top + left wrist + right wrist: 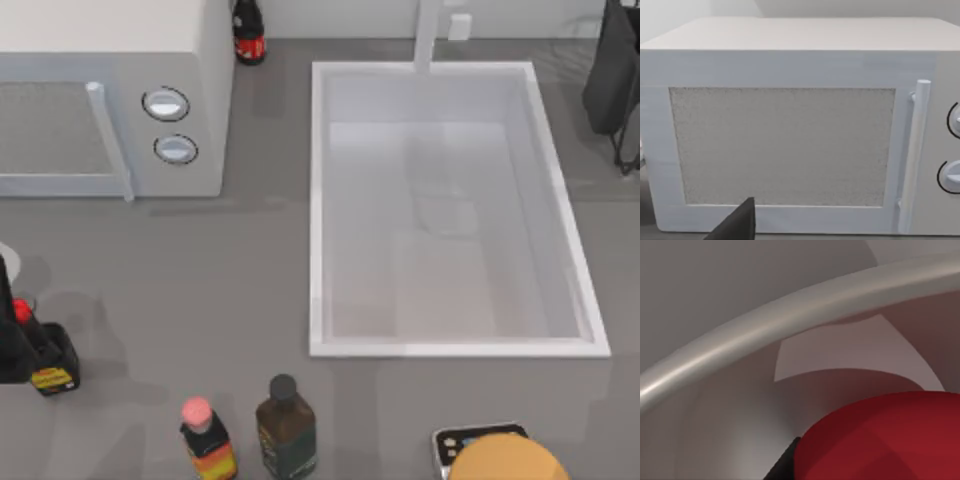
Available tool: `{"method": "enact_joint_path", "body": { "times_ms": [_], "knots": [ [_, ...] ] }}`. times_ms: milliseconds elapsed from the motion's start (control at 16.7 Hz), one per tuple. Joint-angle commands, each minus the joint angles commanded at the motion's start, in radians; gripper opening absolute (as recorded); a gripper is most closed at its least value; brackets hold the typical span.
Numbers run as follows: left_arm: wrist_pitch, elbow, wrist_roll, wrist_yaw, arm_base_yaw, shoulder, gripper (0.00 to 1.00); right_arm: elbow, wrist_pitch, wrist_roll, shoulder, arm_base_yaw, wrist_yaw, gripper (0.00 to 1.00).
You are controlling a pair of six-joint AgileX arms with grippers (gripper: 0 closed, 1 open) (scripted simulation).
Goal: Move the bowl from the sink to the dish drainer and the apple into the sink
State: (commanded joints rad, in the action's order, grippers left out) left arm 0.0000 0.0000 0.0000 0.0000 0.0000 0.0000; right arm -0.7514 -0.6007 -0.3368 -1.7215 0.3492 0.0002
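Right claw: the right gripper (783, 468) sits at the lower middle of the right wrist view, touching or just beside a red rounded surface. I cannot tell whether it is apart, together or clamped.
Left claw: the left gripper (736, 224) is at the bottom left of the left wrist view, facing the white box-shaped microwave (790, 50). Its state cannot be told, and it looks idle.
Apple: the small bright red ball-shaped apple (890, 440), as I judge that red surface to be, fills the lower right of the right wrist view. A pale grey curved rim (790, 325) arcs above it. I cannot place it on the table.
Sink: the large white rectangular sink (316, 200) lies right of centre in the top view, with its tap at the frame's top edge.
Handling: the apple is probably light, firm and smooth, and it will roll if released high. Grip it across its widest middle and set it down low in the basin.
Top view adds: the whole layout, with the microwave at upper left and two sauce bottles (285, 425) along the bottom edge.
Wrist views add: the right one gives close detail of the apple's skin, and the left one shows the microwave's door, handle and dials face on.
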Motion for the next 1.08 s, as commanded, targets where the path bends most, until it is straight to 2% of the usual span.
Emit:
{"method": "enact_joint_path", "body": {
  "times_ms": [60, 120, 360, 780, 1080],
  "knots": [
    [0.0, 0.0, 0.0, 0.0, 0.0, 0.0, 1.0, 0.0, 0.0, 0.0, 0.0, 0.0, 0.0, 0.0],
    [0.0, 0.0, 0.0, 0.0, 0.0, 0.0, 1.0, 0.004, -0.116, 0.043, 0.134, 0.018, -0.002, 0.0],
    [0.0, 0.0, 0.0, 0.0, 0.0, 0.0, 1.0, -0.06, -0.189, 0.041, 0.159, 0.023, 0.0, 0.0],
    [0.0, 0.0, 0.0, 0.0, 0.0, 0.0, 1.0, -0.24, -0.514, 0.037, 0.258, 0.024, 0.0, 0.0],
    [0.0, 0.0, 0.0, 0.0, 0.0, 0.0, 1.0, -0.28, -0.556, 0.036, 0.29, 0.023, -0.002, 0.0]
  ]
}}
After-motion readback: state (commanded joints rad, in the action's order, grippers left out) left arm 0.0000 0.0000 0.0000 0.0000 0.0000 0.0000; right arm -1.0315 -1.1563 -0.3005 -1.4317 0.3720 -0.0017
